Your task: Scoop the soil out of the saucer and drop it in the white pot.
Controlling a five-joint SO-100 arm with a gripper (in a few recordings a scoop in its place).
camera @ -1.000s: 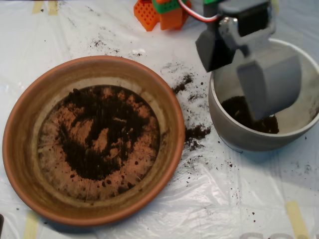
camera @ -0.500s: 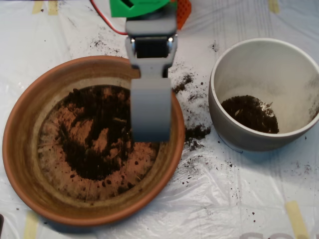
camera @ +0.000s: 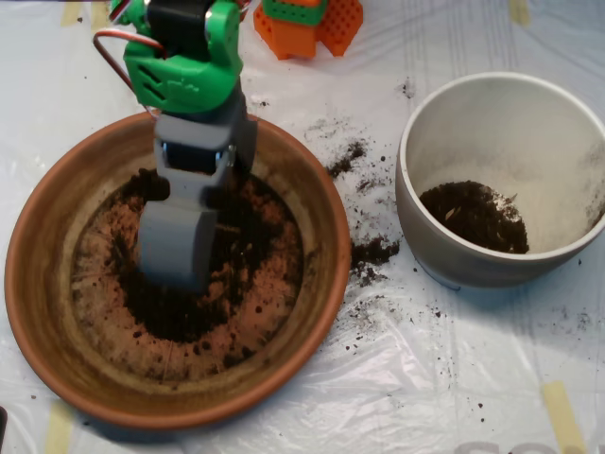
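The terracotta saucer (camera: 57, 312) fills the left half of the overhead view, with dark soil (camera: 250, 246) spread thin in a ring over its flat bottom. My grey scoop (camera: 175, 248) hangs low over the saucer's left-centre, its tip down at the soil and its shells wide apart. The green arm link (camera: 184, 57) reaches in from the top edge. At the right stands the white pot (camera: 444, 104), with a small heap of soil (camera: 473, 216) on its bottom.
Spilled soil (camera: 373, 253) lies on the crinkled plastic sheet between saucer and pot, with more specks (camera: 348, 156) further up. Orange arm base parts (camera: 307, 24) sit at the top centre. Tape strips mark the sheet's corners.
The scoop has swung left from above the white pot, across the saucer's right rim, to the saucer's left-centre, and has come down to the soil.
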